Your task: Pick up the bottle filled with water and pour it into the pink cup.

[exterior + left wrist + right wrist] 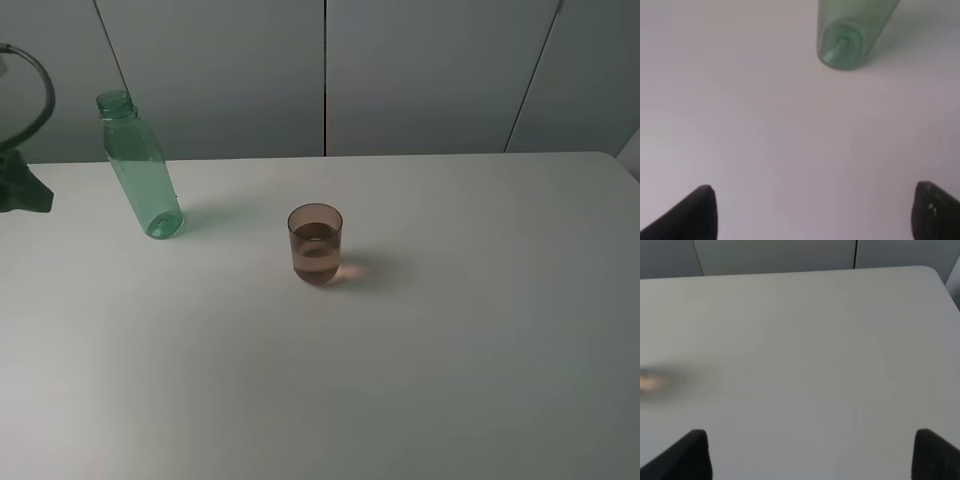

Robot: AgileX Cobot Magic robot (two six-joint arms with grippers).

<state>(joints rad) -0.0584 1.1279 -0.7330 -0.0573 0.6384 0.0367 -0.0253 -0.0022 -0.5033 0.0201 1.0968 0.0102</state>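
Ext. high: bottle (140,170) w/ pink cup (315,244)

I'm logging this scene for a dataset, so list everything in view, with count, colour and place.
bottle: one, transparent green, no cap, standing at the back left of the table, apart from the cup.
pink cup: one, translucent brownish-pink, upright near the middle of the table, with liquid inside.
table: one, white, filling most of the exterior view.
wall panels: pale grey, behind the table.
dark green object: one, at the left edge of the exterior view; cut off, so I cannot tell what it is.
left gripper: one, black fingertips spread apart, empty, above bare table short of the bottle.
right gripper: one, black fingertips spread apart, empty, above bare table.
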